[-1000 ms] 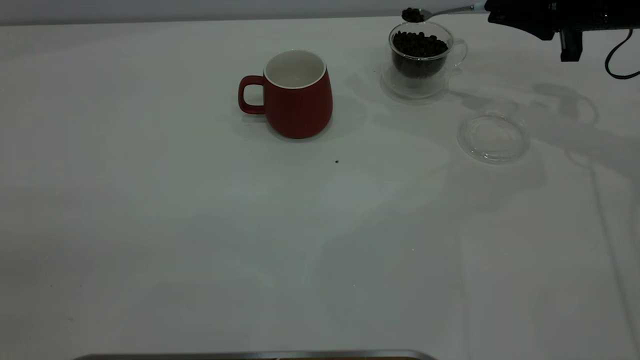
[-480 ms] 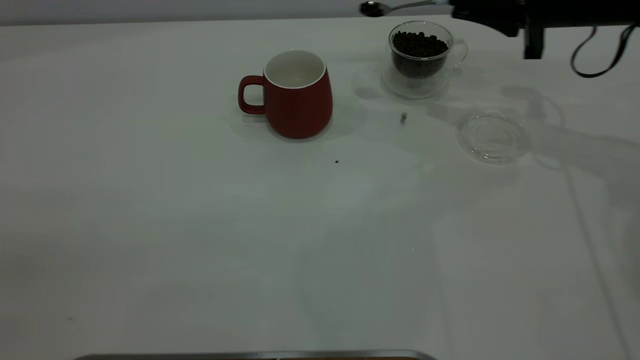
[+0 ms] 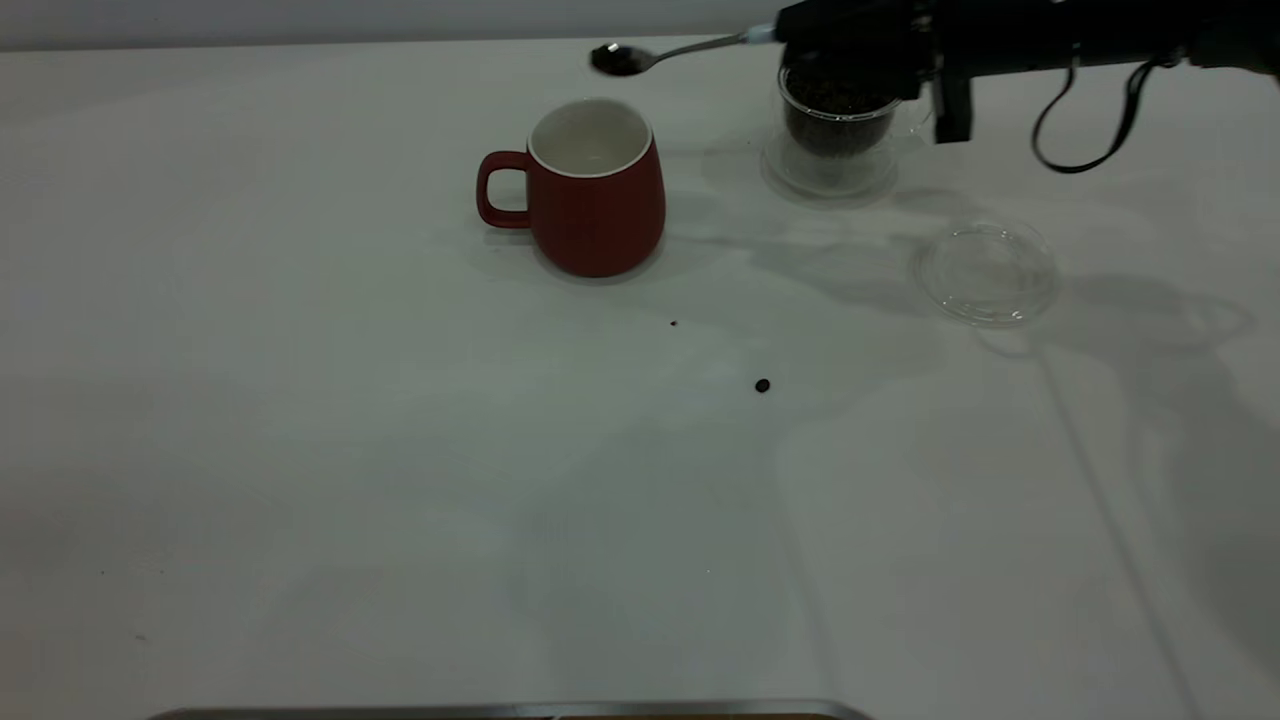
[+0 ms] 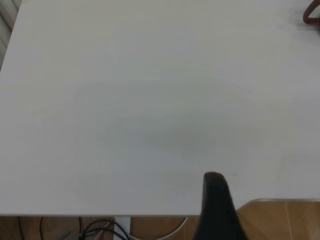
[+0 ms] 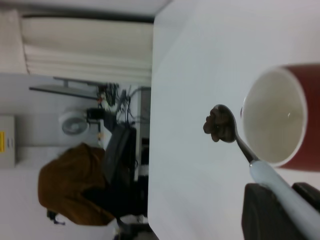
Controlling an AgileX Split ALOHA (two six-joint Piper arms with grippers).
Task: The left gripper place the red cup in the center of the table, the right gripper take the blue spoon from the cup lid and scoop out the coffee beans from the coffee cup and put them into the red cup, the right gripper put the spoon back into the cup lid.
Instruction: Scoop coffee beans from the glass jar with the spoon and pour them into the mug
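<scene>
The red cup [image 3: 597, 190] stands upright on the white table [image 3: 350, 450], empty, handle to the left; it also shows in the right wrist view [image 5: 282, 117]. My right gripper [image 3: 800, 35] is shut on the blue spoon [image 3: 670, 52] and holds it in the air, its bowl of coffee beans [image 5: 219, 123] just beyond the red cup's rim. The coffee cup [image 3: 835, 130] with beans stands behind the gripper, partly hidden. The cup lid [image 3: 987, 272] lies empty to the right. The left gripper is out of the exterior view; one finger [image 4: 217, 207] shows over the table edge.
One loose coffee bean [image 3: 762, 385] lies on the table in front of the cups, and a small dark speck [image 3: 673, 323] lies nearer the red cup. A metal edge [image 3: 500, 711] runs along the table's front.
My right gripper has carried the loaded spoon left from above the coffee cup to the red cup's rim. A bean fell off and now lies on the table.
</scene>
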